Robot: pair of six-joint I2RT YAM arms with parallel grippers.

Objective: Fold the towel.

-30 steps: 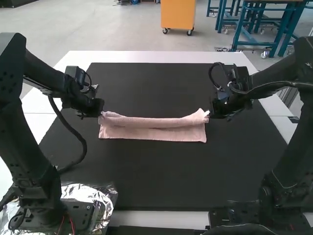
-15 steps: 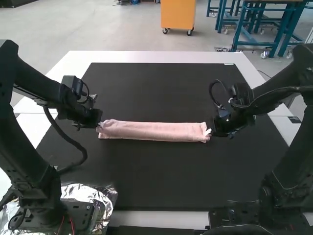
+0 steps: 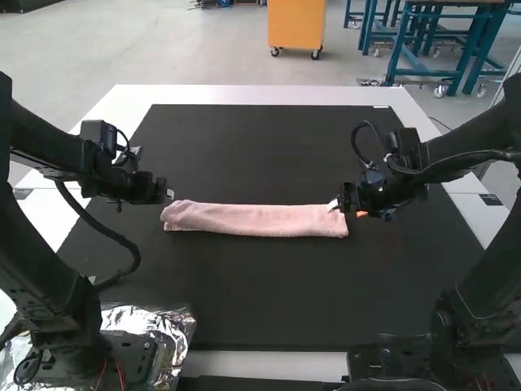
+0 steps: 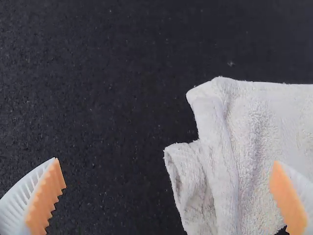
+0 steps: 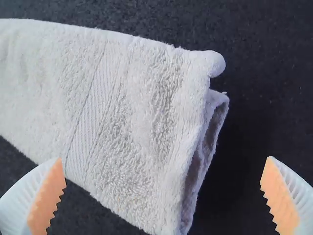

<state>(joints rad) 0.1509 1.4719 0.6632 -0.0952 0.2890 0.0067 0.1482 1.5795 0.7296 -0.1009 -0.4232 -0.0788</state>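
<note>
Left pincer and right pincer: both wide. Towel lies in a narrow strip; lengthwise folding appears complete. Next likely requires gripping one end for crosswise folding.

the towel is pink, the mat black, the tabletop white

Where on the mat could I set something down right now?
Two patches of black mat are bare: beyond the towel, up to the white table, and between the towel and the mat's near edge. It is crowded at the towel's ends, by the open left gripper and right gripper.
</note>
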